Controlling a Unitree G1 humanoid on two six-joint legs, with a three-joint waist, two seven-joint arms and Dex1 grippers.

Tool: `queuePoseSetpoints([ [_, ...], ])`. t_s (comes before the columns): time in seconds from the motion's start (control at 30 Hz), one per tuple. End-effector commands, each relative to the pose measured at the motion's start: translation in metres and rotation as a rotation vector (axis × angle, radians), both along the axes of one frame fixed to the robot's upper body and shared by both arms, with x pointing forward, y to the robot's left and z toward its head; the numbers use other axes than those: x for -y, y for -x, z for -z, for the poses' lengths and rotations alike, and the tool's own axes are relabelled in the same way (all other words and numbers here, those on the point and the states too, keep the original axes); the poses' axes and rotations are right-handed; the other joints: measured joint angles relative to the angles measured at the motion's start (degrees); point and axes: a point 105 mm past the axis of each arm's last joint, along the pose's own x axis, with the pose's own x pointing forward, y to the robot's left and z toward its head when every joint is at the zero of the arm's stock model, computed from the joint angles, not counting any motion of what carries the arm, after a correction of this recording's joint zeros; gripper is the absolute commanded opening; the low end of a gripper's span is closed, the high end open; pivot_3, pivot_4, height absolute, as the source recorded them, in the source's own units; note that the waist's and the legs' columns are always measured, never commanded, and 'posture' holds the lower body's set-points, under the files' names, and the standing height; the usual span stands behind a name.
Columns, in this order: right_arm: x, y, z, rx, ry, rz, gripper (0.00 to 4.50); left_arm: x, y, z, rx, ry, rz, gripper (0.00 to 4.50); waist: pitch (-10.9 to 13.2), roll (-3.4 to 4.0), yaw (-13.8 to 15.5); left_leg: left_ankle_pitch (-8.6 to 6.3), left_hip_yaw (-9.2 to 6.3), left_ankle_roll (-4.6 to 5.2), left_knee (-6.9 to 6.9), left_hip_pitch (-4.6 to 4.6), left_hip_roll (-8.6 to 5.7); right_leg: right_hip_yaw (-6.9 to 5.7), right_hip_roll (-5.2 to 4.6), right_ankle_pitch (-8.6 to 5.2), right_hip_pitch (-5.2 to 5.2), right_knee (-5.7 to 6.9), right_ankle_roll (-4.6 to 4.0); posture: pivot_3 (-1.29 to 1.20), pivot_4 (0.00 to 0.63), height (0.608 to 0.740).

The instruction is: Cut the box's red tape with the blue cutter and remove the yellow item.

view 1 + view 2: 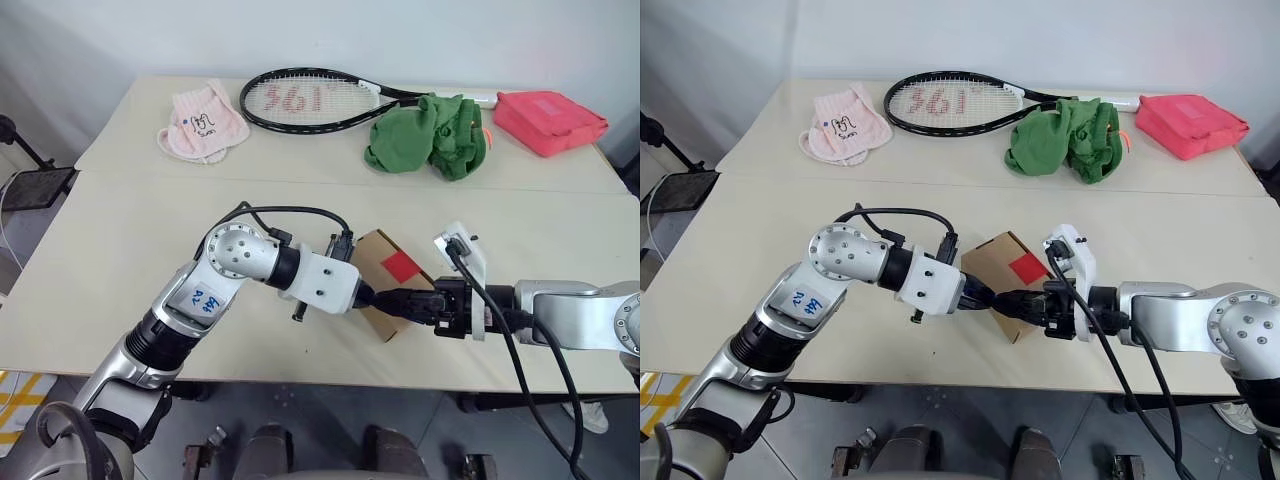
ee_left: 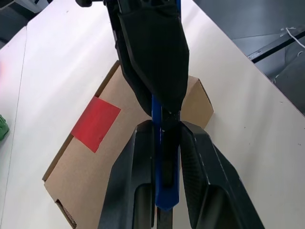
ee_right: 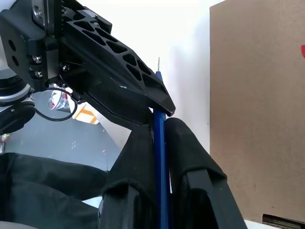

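Note:
The brown cardboard box (image 1: 372, 252) lies near the table's front edge, flaps closed, with the square of red tape (image 1: 399, 266) on its top. Just in front of the box my two grippers meet tip to tip. My left gripper (image 2: 166, 125) is shut on the blue cutter (image 2: 164, 157). Coming from the opposite side, my right gripper (image 3: 159, 125) is shut on the same blue cutter (image 3: 159, 143). In the head views the left gripper (image 1: 368, 296) and right gripper (image 1: 397, 300) overlap the box's near edge. The yellow item is hidden.
Along the table's far side lie a pink cloth (image 1: 205, 125), a tennis racket (image 1: 310, 100), a crumpled green cloth (image 1: 430, 135) and a red-pink pouch (image 1: 550, 120). The table's front edge (image 1: 300, 375) runs close below both arms.

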Motion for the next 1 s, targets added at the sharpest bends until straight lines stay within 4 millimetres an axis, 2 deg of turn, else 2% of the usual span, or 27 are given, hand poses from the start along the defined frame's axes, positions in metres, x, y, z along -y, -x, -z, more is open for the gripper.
queuePoseSetpoints([
  [0.03, -0.003, 0.005, -0.001, -0.008, -0.013, -0.030, 0.11, 0.004, 0.003, -0.012, 0.054, 0.026, 0.019, 0.47, 0.0, 0.00, 0.0, 0.00, 0.00, 0.00, 0.00, 0.00, 0.00, 0.00, 0.00, 0.00, 0.00, 0.00, 0.00, 0.00, 0.150, 0.740],
  [0.2, -0.002, 0.006, 0.000, -0.022, -0.017, -0.047, 0.11, 0.004, 0.004, -0.013, 0.050, 0.043, 0.017, 0.47, 0.0, 0.00, 0.0, 0.00, 0.00, 0.00, 0.01, 0.00, 0.00, 0.00, 0.00, 0.00, 0.00, 0.00, 0.00, 0.00, 0.150, 0.740],
  [0.43, 0.000, 0.006, -0.004, -0.017, -0.033, -0.053, 0.11, -0.002, 0.016, -0.019, -0.055, 0.111, 0.045, 2.65, 0.0, 0.00, 0.0, 0.00, 0.00, 0.00, 0.01, -0.01, 0.01, 0.00, 0.00, 0.00, -0.01, 0.00, 0.00, 0.00, 0.150, 0.740],
  [0.63, 0.006, 0.010, -0.013, 0.018, -0.055, -0.057, 0.11, -0.031, 0.016, -0.033, -0.147, 0.177, 0.006, 4.48, 0.0, 0.00, -0.1, 0.00, 0.00, 0.00, 0.03, -0.01, 0.02, 0.01, 0.00, 0.00, -0.02, 0.03, 0.00, 0.00, 0.150, 0.740],
  [0.8, 0.022, 0.018, -0.032, 0.100, -0.078, -0.043, 0.11, -0.083, 0.021, -0.036, -0.413, 0.238, -0.094, 4.49, 0.0, 0.01, -0.2, 0.00, 0.00, 0.00, 0.02, -0.04, 0.03, 0.01, 0.01, 0.00, -0.06, 0.02, 0.00, 0.00, 0.150, 0.740],
  [0.9, 0.040, 0.019, -0.043, 0.144, -0.082, 0.023, 0.11, -0.109, 0.014, -0.034, -0.516, 0.276, -0.192, 4.49, 0.0, 0.01, -0.1, 0.00, 0.00, 0.00, 0.02, -0.04, 0.05, 0.01, 0.02, 0.00, -0.07, 0.05, 0.00, 0.00, 0.150, 0.740],
  [1.0, 0.064, 0.018, -0.049, 0.177, -0.040, 0.143, 0.11, -0.118, -0.002, -0.039, -0.550, 0.411, -0.249, 3.88, 0.0, 0.01, 0.7, 0.00, 0.00, 0.00, 0.06, -0.03, 0.04, 0.02, 0.02, 0.01, -0.02, 0.05, 0.00, 0.00, 0.150, 0.740],
])
